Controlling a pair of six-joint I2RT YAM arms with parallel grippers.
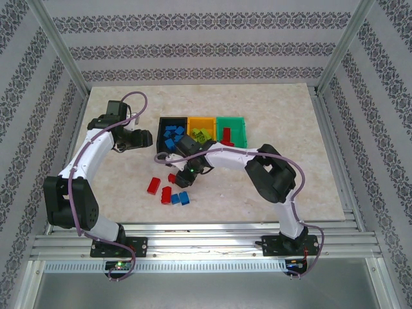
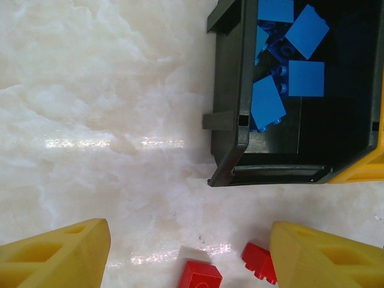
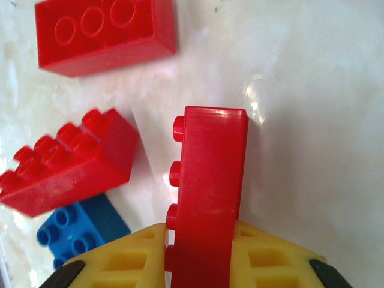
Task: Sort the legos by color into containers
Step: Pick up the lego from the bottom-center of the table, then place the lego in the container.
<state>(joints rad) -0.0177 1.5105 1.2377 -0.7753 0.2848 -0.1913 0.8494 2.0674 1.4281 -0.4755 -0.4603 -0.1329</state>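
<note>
From above, left gripper (image 1: 147, 138) seen just beside black bin (image 1: 161, 129), right gripper (image 1: 185, 168) set low among loose legos (image 1: 153, 185), left wrist view, left fingers (image 2: 57, 255) spread apart, nothing held, blue bricks (image 2: 306, 78) seen inside black bin, right wrist view, red brick (image 3: 210, 192) pinched between right fingers (image 3: 129, 261), studs turned sideways

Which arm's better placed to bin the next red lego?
Right: right gripper is shut on a red lego, with the green bin that holds red off to the right. Left gripper hangs open by the black bin.
</note>
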